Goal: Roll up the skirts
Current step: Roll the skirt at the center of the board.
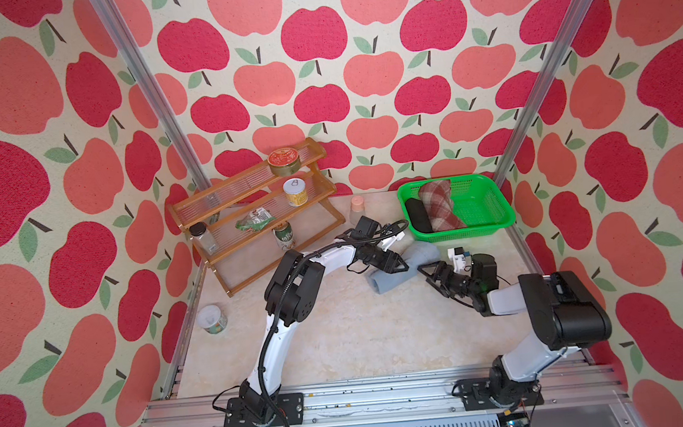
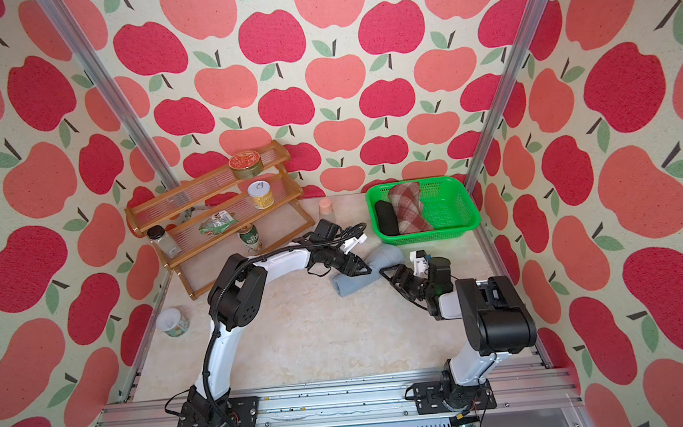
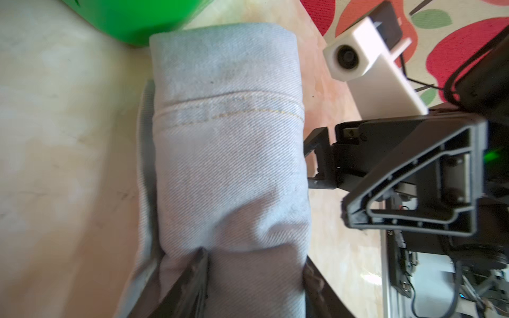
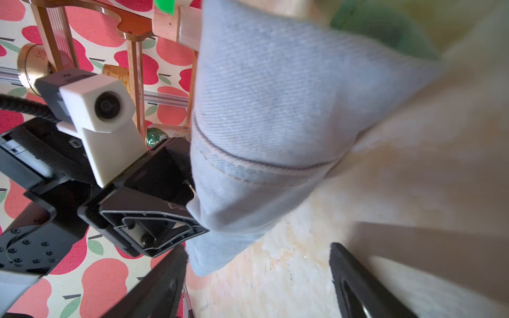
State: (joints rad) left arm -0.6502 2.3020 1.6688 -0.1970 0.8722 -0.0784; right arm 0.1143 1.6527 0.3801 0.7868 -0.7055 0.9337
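The light blue denim skirt (image 1: 387,282) lies rolled on the table in front of the basket, and both wrist views show it close up (image 3: 228,137) (image 4: 275,110). My left gripper (image 1: 400,265) (image 3: 254,275) straddles the roll, with cloth filling the gap and both fingers still half open around it. My right gripper (image 1: 426,273) (image 4: 259,278) stands open just right of the roll, with bare table and a bit of the roll between its fingers. The black skirt (image 1: 418,215) and the plaid skirt (image 1: 439,207) lie rolled side by side in the green basket (image 1: 494,211).
A wooden shelf rack (image 1: 256,213) at the back left holds a tin (image 1: 284,162), a can (image 1: 295,192), a green can (image 1: 284,235) and a jar (image 1: 204,238). Another can (image 1: 211,318) lies by the left wall. A pink cup (image 1: 357,207) stands near the back wall.
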